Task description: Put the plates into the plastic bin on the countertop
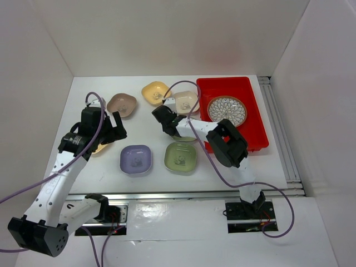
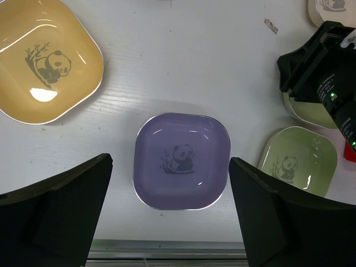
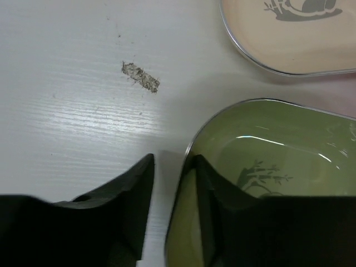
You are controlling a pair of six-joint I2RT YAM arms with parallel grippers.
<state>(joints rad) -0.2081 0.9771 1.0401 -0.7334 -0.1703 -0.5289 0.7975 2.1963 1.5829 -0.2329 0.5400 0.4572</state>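
The red bin (image 1: 253, 119) stands at the back right with the round patterned plate (image 1: 227, 110) in it. Small dishes lie on the white table: brown-pink (image 1: 122, 104), yellow (image 1: 156, 92), cream (image 1: 185, 101), lavender (image 1: 136, 159) and green (image 1: 181, 157). My left gripper (image 2: 170, 161) is open and hangs above the lavender dish (image 2: 182, 161), touching nothing. My right gripper (image 3: 172, 158) is open and straddles the rim of a second green dish (image 3: 272, 150): one finger is inside it, the other outside with a gap to the rim.
Another yellow dish (image 2: 44, 61) lies beside my left arm, partly hidden in the top view (image 1: 100, 148). The cream dish (image 3: 295, 33) lies just beyond the dish at my right gripper. A metal rail (image 1: 183, 194) runs along the table's near edge. White walls surround the table.
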